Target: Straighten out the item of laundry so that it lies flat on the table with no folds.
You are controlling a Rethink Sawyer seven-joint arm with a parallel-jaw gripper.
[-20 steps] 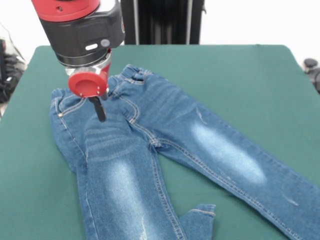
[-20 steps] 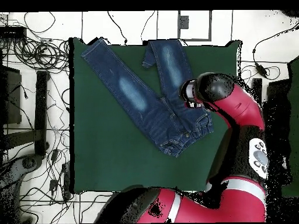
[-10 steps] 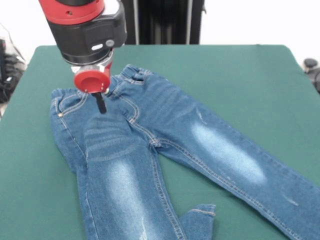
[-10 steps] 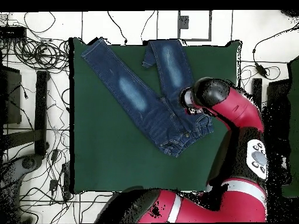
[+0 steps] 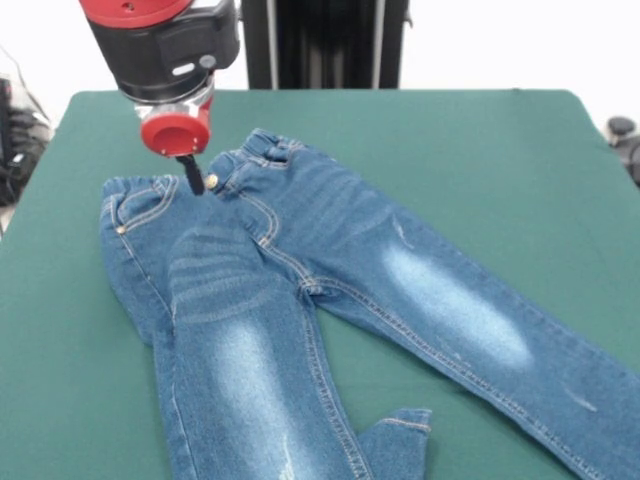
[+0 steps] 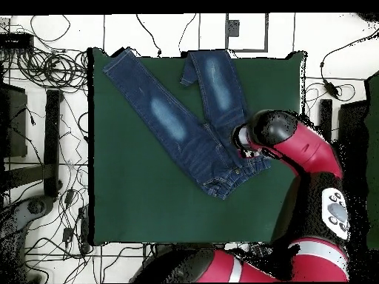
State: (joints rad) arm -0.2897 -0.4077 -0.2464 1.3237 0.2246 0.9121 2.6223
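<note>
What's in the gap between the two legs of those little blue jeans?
Mostly bare dark green felt table, in both views. The small blue denim jeans' one leg has a folded-over cuff beside it.

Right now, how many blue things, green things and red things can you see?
Blue: 1, the jeans
Green: 1, the table
Red: 1, the robot arm, with its gripper over the waistband
Total: 3

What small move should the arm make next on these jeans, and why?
Probably go for the cuff folded back at the near leg's end. The gripper hovers by the waistband, holding nothing visible, while the jeans otherwise lie mostly flat on the table.
</note>
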